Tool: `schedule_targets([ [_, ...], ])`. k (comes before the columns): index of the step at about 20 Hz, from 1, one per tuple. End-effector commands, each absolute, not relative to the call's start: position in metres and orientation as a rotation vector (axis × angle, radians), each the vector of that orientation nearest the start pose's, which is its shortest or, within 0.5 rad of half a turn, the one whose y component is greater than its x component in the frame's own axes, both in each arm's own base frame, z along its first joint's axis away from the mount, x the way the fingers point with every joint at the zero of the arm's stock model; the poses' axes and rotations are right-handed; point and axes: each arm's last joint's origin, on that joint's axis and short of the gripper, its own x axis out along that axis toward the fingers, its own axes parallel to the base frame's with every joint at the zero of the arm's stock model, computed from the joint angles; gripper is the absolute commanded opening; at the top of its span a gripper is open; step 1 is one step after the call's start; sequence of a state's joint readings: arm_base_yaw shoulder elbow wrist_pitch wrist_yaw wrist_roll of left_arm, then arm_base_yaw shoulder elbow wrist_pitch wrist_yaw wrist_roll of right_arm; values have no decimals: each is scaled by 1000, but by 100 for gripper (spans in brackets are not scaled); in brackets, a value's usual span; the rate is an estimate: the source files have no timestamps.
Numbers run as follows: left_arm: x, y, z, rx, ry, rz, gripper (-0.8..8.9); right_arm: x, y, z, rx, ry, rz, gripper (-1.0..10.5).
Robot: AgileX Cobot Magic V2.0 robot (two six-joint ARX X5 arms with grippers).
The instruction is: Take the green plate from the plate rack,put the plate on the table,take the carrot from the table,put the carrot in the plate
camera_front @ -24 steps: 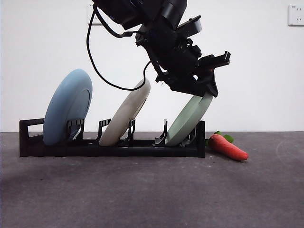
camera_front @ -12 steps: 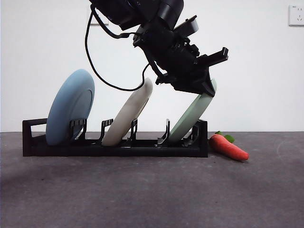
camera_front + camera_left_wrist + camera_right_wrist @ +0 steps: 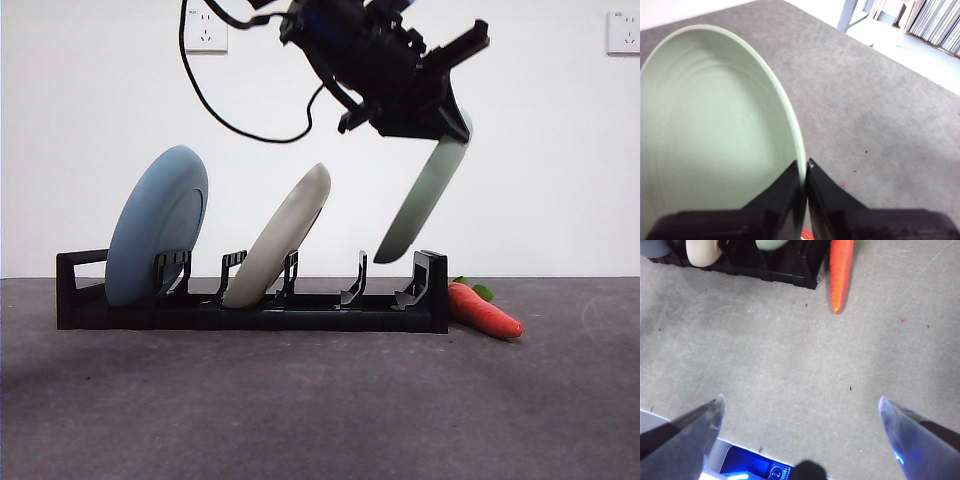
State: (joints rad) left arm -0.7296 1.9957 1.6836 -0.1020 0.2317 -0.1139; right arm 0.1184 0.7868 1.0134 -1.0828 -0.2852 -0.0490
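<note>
White wall (image 3: 560,150) | left pincer (image 3: 440,110) clamps green plate (image 3: 425,195) above plate rack (image 3: 250,305)

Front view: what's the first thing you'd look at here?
The green plate, hanging tilted in the air above the plate rack, pinched at its top rim by the left gripper. Next, the blue plate and cream plate leaning in the rack, and the carrot lying at its end.

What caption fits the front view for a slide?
Left gripper lifts the green plate clear of the plate rack; blue plate and cream-white plate remain racked, carrot beside it.
</note>
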Motion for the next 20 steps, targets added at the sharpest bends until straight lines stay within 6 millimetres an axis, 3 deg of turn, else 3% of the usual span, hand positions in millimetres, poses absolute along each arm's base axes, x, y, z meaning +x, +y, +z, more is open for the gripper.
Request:
schedule_targets([
  [1,339,-313,308,4,450,-930,-7,120,23,333,30,844,397,657],
  [6,301,-289,367,92,373,-965,-6,120,23,333,30,842,397,657],
  [9,256,-269,406,209,339,-988,-6,121,23,333,29,835,397,657],
  [11,224,-256,418,343,378,-935,-6,121,23,334,29,824,397,657],
  [13,202,-254,412,497,479,-792,-6,123,23,336,27,798,398,657],
  [16,181,-255,390,638,647,-771,-5,126,23,338,35,766,398,657],
  [20,155,-273,336,768,717,-653,-6,129,24,338,33,762,396,657],
])
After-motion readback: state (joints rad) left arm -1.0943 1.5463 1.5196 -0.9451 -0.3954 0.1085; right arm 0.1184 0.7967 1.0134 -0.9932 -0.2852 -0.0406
